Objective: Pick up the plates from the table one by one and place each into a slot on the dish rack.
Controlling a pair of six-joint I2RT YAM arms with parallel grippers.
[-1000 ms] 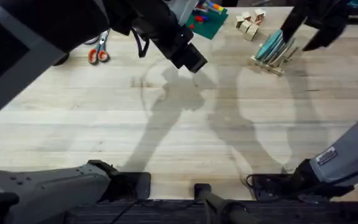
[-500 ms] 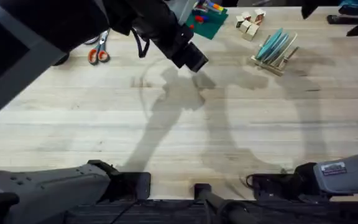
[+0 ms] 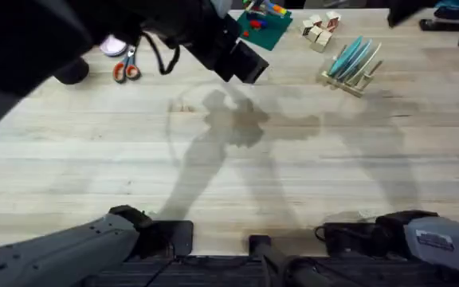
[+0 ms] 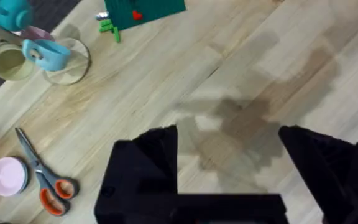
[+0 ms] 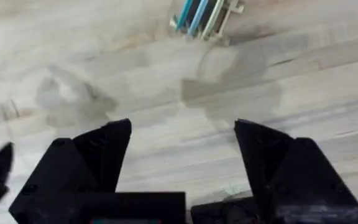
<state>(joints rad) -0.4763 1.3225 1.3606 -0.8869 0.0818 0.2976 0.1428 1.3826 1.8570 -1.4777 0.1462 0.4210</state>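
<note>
The dish rack [image 3: 355, 73] stands on the table [image 3: 237, 175] at the far right, with light blue plates [image 3: 347, 57] upright in its slots. In the right wrist view the dish rack [image 5: 225, 14] holds two blue plates [image 5: 191, 12] and a pale cream one [image 5: 212, 14], all on edge. My right gripper [image 5: 182, 127] is open and empty, high above bare table, well back from the rack. My left gripper [image 3: 244, 67] hangs over the far middle of the table. In its wrist view the left gripper [image 4: 229, 134] is open with only wood between its fingers.
Orange-handled scissors [image 3: 126, 68] and a small pink dish [image 3: 114, 45] lie at the far left. A green block board [image 3: 263, 25] and wooden cubes [image 3: 319, 30] sit along the far edge. Cups [image 4: 23, 53] stand near the board.
My right gripper has drawn back from the dish rack, rising toward the far right corner. The plates stay standing in the rack. The left arm shifted slightly, uncovering the pink dish.
</note>
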